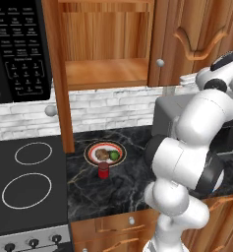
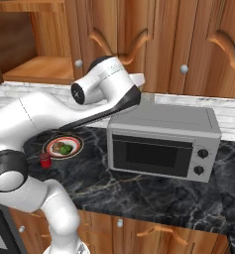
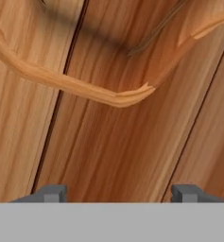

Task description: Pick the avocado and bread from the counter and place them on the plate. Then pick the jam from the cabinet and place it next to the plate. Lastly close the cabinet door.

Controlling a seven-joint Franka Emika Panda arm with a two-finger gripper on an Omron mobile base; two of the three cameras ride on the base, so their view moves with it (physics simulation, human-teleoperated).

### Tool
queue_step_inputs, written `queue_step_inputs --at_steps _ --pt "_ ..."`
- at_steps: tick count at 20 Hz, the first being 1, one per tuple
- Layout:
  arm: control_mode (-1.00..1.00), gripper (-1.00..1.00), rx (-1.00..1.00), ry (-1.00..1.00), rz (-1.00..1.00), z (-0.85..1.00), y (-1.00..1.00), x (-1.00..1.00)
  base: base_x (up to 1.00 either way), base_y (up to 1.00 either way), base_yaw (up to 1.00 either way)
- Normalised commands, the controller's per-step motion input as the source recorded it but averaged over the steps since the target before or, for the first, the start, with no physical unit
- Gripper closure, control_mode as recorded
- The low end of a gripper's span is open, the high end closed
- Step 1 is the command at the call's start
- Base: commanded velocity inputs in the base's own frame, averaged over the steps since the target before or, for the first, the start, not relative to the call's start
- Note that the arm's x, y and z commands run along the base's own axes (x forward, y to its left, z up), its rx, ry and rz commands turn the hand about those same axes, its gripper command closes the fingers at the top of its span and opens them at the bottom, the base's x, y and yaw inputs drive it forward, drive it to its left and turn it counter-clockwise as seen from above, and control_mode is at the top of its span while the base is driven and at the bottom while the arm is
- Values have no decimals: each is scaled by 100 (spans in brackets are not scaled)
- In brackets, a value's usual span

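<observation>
Counter: jam beside plate.

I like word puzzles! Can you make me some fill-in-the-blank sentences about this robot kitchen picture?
1. The small round green avocado and the brown lumpy bread lie on the round white ____ with the orange-red rim.
2. The small dark red jam jar stands on the black marble ____.
3. The tool faces a brown ____ door.
4. The tool's fingertips stand ____, holding nothing.

Missing words: plate; counter; wooden; apart
</observation>
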Motion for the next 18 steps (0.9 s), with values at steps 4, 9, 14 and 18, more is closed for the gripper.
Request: queue_step_inputs --at_steps 4,9,14,18 --pt "-100 -100 0 0 8 33 20 67 0 0 0" --pt "-100 -100 0 0 8 45 21 29 0 0 0" --pt "-100 -100 0 2 22 99 33 -77 0 0 0" --pt "-100 -100 0 2 22 98 45 -97 0 0 0"
